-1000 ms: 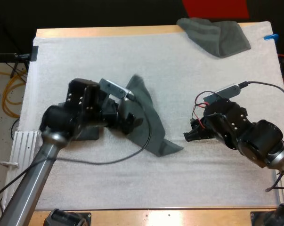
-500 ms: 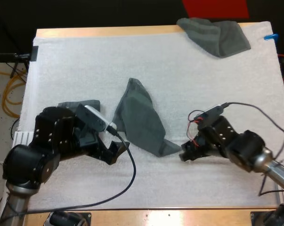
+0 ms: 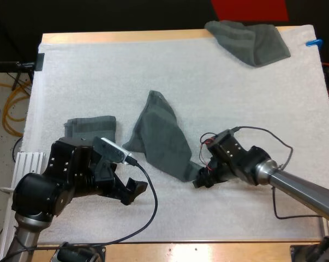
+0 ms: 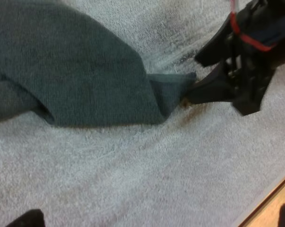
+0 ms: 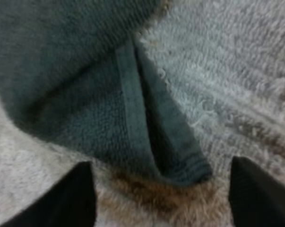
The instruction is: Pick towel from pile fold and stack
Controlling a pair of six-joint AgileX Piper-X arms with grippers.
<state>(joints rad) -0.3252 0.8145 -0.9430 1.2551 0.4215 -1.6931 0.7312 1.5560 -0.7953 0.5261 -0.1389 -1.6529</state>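
High view: the bench (image 3: 126, 36) carries a white mat (image 3: 235, 109) that covers nearly all of its top. A loose towel (image 3: 161, 139) lies about mid-bench. It is a long rumpled shape running from a peak on the far side down to a pointed corner toward the near right. A crumpled towel (image 3: 249, 39) sits at the far right corner, reaching the bench's far edge, well apart from the others. A folded towel (image 3: 90, 126) lies flat near the left edge, just beside the loose towel and seemingly not touching it.

The left fingers (image 3: 132, 190) are over bare mat, nearer the near edge than the folded towel and just near-left of the loose towel. They stand apart and hold nothing. The left wrist view looks past their spread tips to the loose towel (image 4: 85, 71).

The right fingers (image 3: 199, 182) are at the loose towel's pointed corner. In the right wrist view they are spread wide, one on each side of the hemmed tip (image 5: 180, 165). They are clear of it and grip nothing.
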